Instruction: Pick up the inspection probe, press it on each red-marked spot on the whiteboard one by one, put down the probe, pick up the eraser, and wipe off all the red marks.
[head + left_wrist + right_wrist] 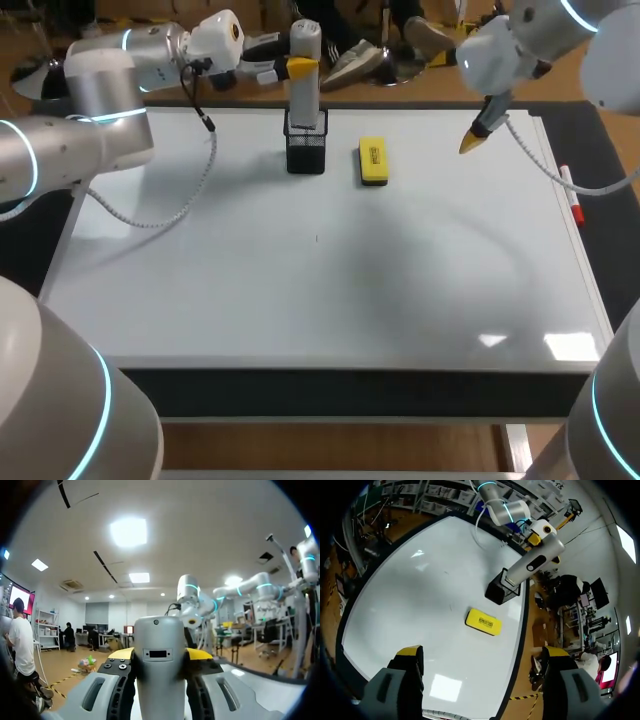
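Note:
The inspection probe [304, 75], a grey cylinder, stands upright with its lower end in a black mesh holder [306, 145] at the far side of the whiteboard [300, 290]. My left gripper [290, 68] is shut on the probe's upper part; in the left wrist view the probe [160, 680] fills the gap between the yellow tips of the left gripper [160, 654]. The yellow eraser [373, 162] lies flat just right of the holder. My right gripper [475, 135] hangs open above the board's far right, with the eraser [483, 621] ahead of it. No red marks show on the board.
A red marker pen [572, 195] lies along the board's right edge. The black mesh holder [504, 591] and the left arm [505, 510] stand beyond the eraser in the right wrist view. A cable [190, 190] from the left arm droops over the board's far left.

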Controlling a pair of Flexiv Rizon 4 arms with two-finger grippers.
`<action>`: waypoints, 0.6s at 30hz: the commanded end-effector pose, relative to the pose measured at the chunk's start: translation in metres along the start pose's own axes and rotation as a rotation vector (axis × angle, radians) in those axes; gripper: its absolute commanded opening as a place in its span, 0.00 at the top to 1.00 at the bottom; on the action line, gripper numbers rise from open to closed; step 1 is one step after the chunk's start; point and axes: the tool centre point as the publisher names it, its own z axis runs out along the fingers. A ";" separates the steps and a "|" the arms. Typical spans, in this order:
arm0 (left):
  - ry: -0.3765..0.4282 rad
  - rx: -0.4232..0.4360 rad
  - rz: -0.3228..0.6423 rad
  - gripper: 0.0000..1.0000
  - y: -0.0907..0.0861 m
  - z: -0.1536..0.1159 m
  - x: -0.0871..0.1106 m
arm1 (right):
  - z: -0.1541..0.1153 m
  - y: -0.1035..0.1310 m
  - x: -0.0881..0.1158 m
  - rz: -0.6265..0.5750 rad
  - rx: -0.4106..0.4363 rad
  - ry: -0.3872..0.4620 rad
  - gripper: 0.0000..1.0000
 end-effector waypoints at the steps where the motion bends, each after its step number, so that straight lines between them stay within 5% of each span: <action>1: 0.008 0.003 -0.001 1.00 0.008 -0.001 -0.004 | 0.000 0.000 0.000 -0.001 0.003 0.003 0.00; 18: 0.008 0.034 0.000 1.00 0.035 -0.007 -0.009 | 0.000 0.000 0.000 -0.001 0.003 0.003 0.00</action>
